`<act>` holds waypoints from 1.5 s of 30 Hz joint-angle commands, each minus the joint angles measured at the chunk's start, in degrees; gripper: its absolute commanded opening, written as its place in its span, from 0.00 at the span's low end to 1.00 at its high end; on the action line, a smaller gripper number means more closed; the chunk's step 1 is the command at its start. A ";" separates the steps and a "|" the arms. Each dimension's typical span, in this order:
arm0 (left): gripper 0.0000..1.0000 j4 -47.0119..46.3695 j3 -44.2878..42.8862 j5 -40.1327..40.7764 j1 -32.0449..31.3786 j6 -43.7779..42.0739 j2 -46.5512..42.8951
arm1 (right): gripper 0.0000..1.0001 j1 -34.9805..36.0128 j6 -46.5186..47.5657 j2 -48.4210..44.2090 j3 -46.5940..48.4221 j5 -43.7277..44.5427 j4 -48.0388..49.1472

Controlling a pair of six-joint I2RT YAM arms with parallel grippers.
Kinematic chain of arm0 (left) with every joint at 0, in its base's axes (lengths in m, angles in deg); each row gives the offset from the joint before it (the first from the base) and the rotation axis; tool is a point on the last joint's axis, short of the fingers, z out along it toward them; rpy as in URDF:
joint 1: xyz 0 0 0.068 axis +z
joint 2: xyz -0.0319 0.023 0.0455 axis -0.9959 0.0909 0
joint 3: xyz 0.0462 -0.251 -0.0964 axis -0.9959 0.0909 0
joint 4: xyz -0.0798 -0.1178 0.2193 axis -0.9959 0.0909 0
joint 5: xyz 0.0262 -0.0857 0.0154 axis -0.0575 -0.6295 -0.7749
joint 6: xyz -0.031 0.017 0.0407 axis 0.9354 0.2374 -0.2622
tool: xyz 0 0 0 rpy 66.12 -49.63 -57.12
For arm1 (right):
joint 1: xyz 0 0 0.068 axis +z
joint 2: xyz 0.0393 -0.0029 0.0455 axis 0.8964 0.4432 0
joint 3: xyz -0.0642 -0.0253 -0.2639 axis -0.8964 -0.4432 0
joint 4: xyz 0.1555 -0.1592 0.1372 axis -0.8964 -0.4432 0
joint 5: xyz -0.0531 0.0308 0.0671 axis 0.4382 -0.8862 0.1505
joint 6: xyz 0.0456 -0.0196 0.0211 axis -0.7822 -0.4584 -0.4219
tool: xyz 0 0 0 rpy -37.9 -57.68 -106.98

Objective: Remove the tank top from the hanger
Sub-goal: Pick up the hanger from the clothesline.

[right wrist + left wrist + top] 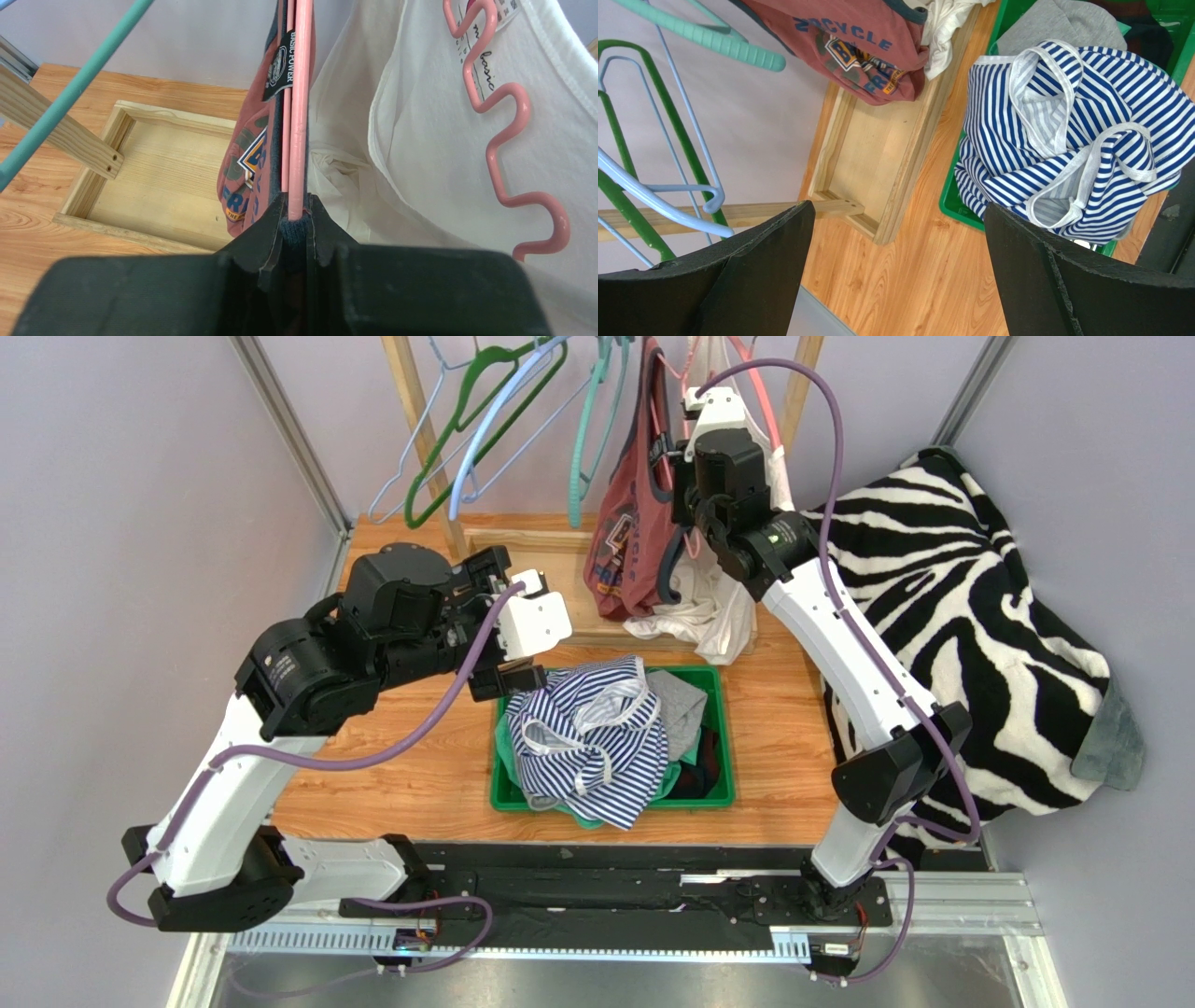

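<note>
Up at the wooden rack, the right gripper (295, 224) is seen with its fingers drawn together on the dark trim of the maroon tank top (629, 532), at the spot where the straight bar of a pink hanger (300, 105) runs down into the narrow gap between them. The tank top is hung from that hanger at the back of the table (393, 784), with its printed front turned toward the left and its lower part draped near the rack's wooden base frame (871, 154). Just beside it, on the right, a white garment (421, 140) is carried by a second pink hanger with a wavy arm (512, 140). Further left on the rail, bare hangers are hung: a green one (463, 441), a pale blue one (421, 448) and a teal one (589, 420). The left gripper (899, 210) is held high over the table with its fingers spread wide and nothing between them, well above the left rim of a green bin (501, 756). A blue-and-white striped garment (589, 742) is heaped in that bin and spills over its front edge, with a grey piece of clothing (683, 707) lying next to it. At the right side, a zebra-patterned blanket (968, 630) is draped over the table's edge, behind the right arm.
</note>
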 commanded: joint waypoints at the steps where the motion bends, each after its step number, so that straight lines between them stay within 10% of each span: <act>1: 0.99 -1.90 -1.43 -0.96 0.71 1.56 -0.42 | 0.00 1.63 2.57 -3.79 1.46 1.79 6.16; 12: 0.99 -2.16 -1.43 -1.23 3.00 2.26 -1.20 | 0.00 1.62 3.45 -1.24 13.77 2.49 6.43; 30: 0.99 -4.54 0.06 0.80 4.49 2.87 -2.08 | 0.00 1.63 1.61 -20.40 -13.20 -2.43 5.03; 45: 0.99 -6.65 0.50 1.94 5.55 4.02 -2.96 | 0.00 1.63 0.82 -33.06 -9.18 -7.96 -4.37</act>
